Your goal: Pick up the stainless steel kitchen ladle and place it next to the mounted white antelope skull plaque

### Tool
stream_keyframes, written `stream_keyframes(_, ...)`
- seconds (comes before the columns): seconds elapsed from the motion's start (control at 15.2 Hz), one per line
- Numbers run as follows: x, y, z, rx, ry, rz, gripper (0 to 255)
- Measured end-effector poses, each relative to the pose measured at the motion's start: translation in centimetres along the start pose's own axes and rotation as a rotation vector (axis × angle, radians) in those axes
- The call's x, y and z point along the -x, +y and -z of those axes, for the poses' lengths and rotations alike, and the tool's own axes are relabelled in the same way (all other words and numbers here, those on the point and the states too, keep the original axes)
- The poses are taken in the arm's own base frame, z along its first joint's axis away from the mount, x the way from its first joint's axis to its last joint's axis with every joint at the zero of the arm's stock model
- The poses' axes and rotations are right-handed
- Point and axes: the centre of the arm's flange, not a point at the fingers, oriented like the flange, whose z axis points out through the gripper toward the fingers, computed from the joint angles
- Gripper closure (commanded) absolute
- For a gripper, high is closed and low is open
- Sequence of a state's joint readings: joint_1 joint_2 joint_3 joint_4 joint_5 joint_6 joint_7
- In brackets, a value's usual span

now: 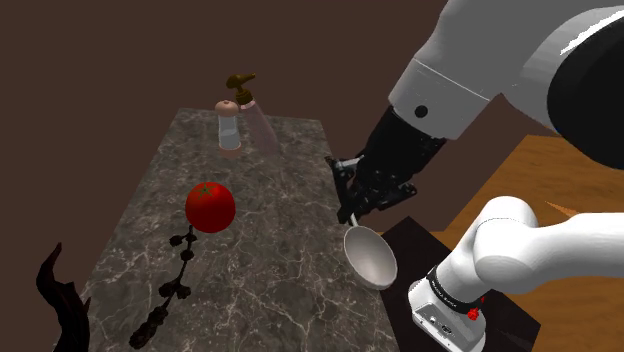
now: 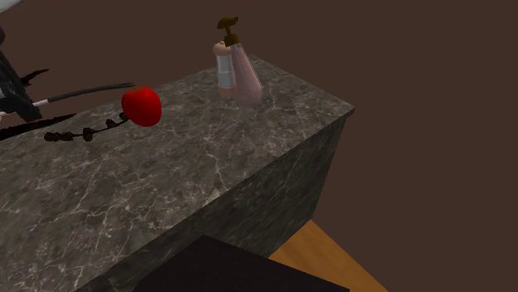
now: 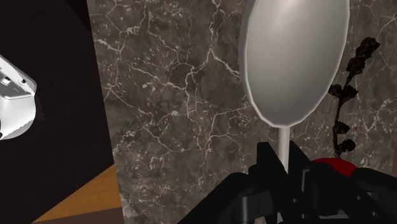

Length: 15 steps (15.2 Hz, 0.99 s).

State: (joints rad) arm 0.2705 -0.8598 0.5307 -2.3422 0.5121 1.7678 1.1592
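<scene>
the fingers are clamped on the handle of the ladle, which hangs bowl-down over the bench edge. keep the grip firm and carry it high past the red ball.

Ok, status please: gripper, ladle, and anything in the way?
Gripper shut on ladle handle. Bowl hanging by counter edge. Red ball with black twig lies mid-counter, possibly in the path.
</scene>
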Motion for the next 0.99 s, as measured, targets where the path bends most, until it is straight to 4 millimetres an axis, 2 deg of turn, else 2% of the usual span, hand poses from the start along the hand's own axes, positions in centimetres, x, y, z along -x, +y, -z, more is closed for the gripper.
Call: stream_keyframes(0.99, -0.3, 1.9, -7.8, 0.0, 0.0, 0.0, 255)
